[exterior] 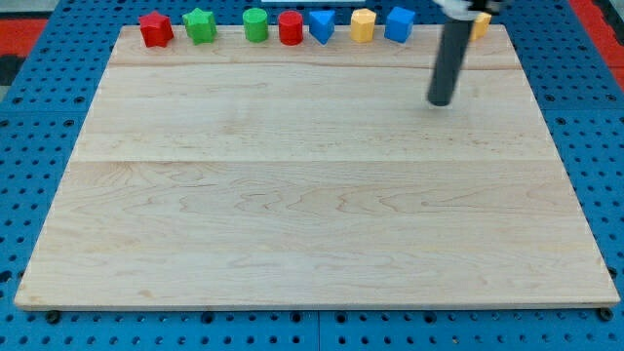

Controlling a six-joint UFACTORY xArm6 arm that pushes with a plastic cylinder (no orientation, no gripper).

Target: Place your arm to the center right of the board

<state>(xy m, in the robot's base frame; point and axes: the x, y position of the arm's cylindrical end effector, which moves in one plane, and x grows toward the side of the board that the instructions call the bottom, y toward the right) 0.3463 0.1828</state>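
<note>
My tip [442, 101] stands on the wooden board [312, 195] in its upper right part, below and to the right of the row of blocks. Along the view's top edge from left to right lie a red block [155, 29], a green star block [199, 25], a green cylinder [255, 24], a red cylinder [291, 27], a blue block [322, 25], a yellow block [363, 24] and a blue block [399, 23]. A yellow block [480, 24] is partly hidden behind the rod. The tip touches no block.
The board lies on a blue pegboard table [39, 146]. A red surface [29, 29] shows at the view's top left and top right corners.
</note>
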